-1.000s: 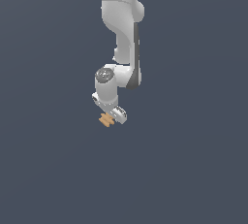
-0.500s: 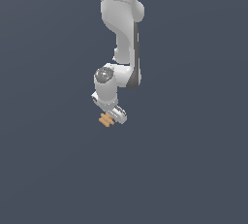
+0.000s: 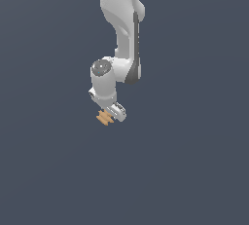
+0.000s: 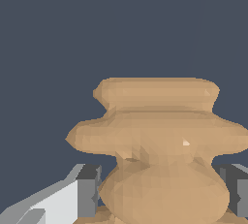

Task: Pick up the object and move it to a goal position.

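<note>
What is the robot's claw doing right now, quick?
Gripper: closed on the tan ridged object, one finger on each side.

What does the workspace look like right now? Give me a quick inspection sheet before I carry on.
Surface: plain dark grey-blue ground, no edges or marks visible.
Job's things: small tan-orange ridged piece, lumpy like a stubby screw, sits at the gripper's tip; in the wrist view it fills the space between the fingers.
Goal position: no marker seen.
Clutter: nothing seen.
Grippers: white gripper points down; its dark-padded fingers flank the piece on both sides. Contact looks likely, but whether the piece is off the ground cannot be told.
Cables: nothing seen.
Surroundings: only the white arm against the same flat background.
</note>
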### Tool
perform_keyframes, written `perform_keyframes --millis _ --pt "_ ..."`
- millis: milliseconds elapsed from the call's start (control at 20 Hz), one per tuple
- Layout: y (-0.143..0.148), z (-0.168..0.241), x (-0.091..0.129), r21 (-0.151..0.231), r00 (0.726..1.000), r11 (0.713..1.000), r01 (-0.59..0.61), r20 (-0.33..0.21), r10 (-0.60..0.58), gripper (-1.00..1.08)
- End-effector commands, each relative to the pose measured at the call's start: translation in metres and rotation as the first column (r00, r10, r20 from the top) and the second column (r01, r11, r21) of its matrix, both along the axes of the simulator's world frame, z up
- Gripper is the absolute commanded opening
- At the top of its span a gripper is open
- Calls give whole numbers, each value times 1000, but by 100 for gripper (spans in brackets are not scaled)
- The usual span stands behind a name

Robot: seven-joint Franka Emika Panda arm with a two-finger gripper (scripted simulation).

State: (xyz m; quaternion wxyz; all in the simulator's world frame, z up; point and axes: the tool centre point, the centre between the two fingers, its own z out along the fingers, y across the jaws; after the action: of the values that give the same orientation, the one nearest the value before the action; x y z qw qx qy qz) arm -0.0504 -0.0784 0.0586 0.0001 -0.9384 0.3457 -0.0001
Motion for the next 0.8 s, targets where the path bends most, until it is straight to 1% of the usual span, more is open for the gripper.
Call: perform_keyframes --millis 0,200,750 --pt "-3 19 3 0 1000 1000 0 1 0 -100" --pt "-8 55 9 0 1000 1000 1 1 -1 -100" --pt "-26 173 28 -2 1000 1000 2 0 -2 -100"
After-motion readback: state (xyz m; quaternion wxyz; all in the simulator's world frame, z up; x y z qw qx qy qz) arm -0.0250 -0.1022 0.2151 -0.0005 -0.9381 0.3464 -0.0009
